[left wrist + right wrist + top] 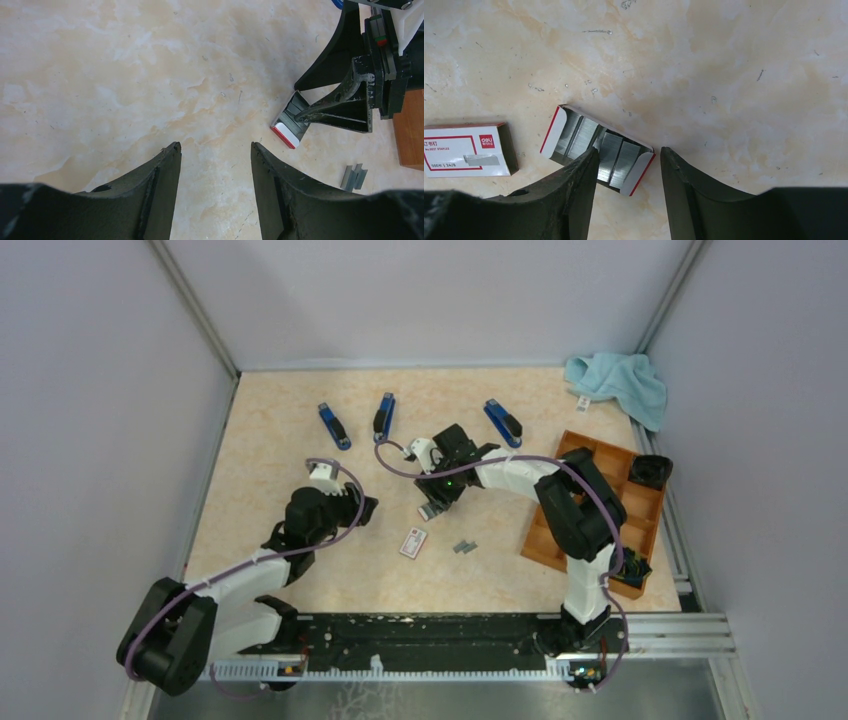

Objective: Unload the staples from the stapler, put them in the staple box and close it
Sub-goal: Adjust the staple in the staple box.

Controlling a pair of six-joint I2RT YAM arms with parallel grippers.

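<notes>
Staples (pixel 621 155) near "deli" box (pixel 466 150)

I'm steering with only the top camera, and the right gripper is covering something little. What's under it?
Observer: A small open cardboard tray, with grey staple strips packed side by side inside it.
Operator: Is the right gripper squeezing it?
Observer: No. The right gripper is open, and the tray's end corner shows in the gap between its fingers.
Operator: Is my left gripper holding anything?
Observer: No. The left gripper is open above the tabletop, with nothing between its fingers.
</notes>
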